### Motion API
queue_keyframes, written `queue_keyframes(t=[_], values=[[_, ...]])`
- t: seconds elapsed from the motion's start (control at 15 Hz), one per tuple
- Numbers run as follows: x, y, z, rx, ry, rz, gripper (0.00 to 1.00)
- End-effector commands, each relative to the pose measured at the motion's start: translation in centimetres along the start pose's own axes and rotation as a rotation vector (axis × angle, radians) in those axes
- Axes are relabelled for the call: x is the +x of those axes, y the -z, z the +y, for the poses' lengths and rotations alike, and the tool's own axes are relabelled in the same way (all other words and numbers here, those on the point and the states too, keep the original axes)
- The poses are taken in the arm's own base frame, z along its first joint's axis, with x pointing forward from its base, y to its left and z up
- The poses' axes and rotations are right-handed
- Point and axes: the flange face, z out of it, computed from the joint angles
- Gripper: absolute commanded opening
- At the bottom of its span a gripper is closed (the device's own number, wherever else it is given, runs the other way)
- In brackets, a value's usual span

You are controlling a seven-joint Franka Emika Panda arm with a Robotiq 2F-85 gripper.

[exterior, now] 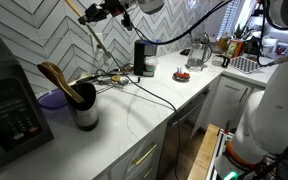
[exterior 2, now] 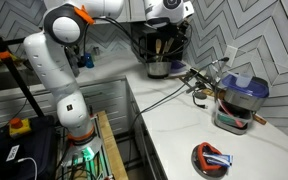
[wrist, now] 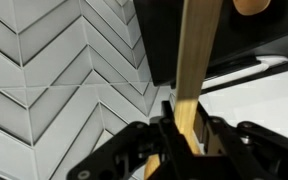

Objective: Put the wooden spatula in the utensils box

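My gripper (wrist: 184, 128) is shut on the wooden spatula (wrist: 196, 70), a slim light-brown stick that runs up between the fingers in the wrist view. In an exterior view the gripper (exterior: 100, 13) holds the spatula (exterior: 76, 8) high in front of the tiled wall, above and to the right of the utensils box (exterior: 84, 113). The box is a squat dark canister with light-brown curved wooden spoons (exterior: 59, 78) standing in it. It also shows in an exterior view (exterior 2: 159, 68), below the gripper (exterior 2: 170, 12). The spatula is not clear in that view.
A purple bowl (exterior: 51, 100) and a black appliance with buttons (exterior: 9, 110) stand next to the box. Cables (exterior: 124, 82) cross the counter. A black device (exterior: 144, 57), a small dish with red pieces (exterior: 181, 74) and a kettle (exterior: 199, 52) stand further along.
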Motion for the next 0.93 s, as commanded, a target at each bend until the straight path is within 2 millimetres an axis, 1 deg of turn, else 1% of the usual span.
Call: queue_keyframes(t=[0.0,0.2,0.33,0.47,0.53,0.67,0.87], values=[[-0.2,0.3,-1.1,0.1,0.13,0.093,0.06],[-0.7,0.5,-0.5,0.185,0.232,0.175,0.06],[-1.2,0.5,0.6,0.238,0.266,0.267,0.06],[-2.7,-0.3,1.7,0.296,0.275,0.368,0.06],[-3.7,-0.4,2.3,0.324,0.283,0.42,0.06],[-6.9,-1.2,3.5,0.385,0.289,0.526,0.06],[-11.4,-3.0,3.9,0.527,0.271,0.639,0.06]])
